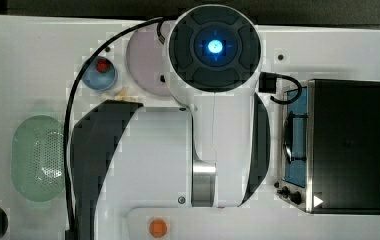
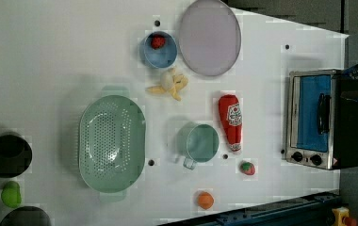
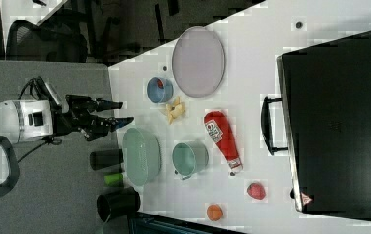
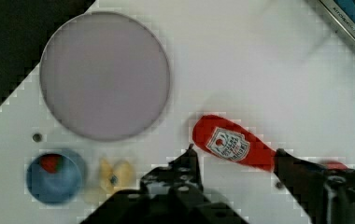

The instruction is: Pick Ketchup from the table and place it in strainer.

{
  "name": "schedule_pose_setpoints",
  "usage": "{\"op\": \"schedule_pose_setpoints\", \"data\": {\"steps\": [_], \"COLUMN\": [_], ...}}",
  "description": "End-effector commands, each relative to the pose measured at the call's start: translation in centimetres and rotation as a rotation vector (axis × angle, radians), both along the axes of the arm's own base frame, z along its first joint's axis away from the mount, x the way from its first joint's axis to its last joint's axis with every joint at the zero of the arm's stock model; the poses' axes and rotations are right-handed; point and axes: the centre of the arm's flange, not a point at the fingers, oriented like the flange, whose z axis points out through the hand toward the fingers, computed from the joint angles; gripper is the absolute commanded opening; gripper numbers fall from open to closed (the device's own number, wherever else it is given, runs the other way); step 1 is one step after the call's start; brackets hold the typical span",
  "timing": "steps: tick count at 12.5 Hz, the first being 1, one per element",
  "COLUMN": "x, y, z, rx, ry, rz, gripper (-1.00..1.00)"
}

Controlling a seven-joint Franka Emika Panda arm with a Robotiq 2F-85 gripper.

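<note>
The jaws (image 4: 234, 161) stand wide open and hold nothing; the wrist view shows one dark finger on each side of the frame with bare surface (image 4: 259, 70) and part of the Ketchup (image 4: 234, 145) between them. The bottle lies beyond the fingertips, below the arm, not yet between the fingers. Its long axis runs roughly along the line from one finger to the other, so a wrist rotation is judged necessary before closing across the narrow body.

The Ketchup is a red squeeze bottle lying flat, tapering to a white cap, with a white label facing up. In the left view it rests just beside the green cup (image 2: 199, 143), with the toaster oven (image 2: 314, 117) further to the left view's right. The strainer (image 2: 112, 142) sits beyond the cup to the left view's left, well apart from the bottle and empty.
</note>
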Motion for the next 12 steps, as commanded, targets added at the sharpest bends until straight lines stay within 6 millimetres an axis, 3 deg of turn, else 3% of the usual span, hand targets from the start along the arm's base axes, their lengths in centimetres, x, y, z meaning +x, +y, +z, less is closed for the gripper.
{"op": "schedule_pose_setpoints", "data": {"steps": [1,3,7,12], "x": [-8.0,-7.9,-7.1,-5.8], "y": [-4.2,-4.1,-3.5,-2.3], "z": [5.2,4.7,0.3,-8.5], "rx": [0.002,0.003,0.014,0.052], "ry": [0.022,0.032,0.121,0.277], "rz": [0.017,0.028,0.102,0.263], "gripper": [0.59,1.00,1.00,1.00]}}
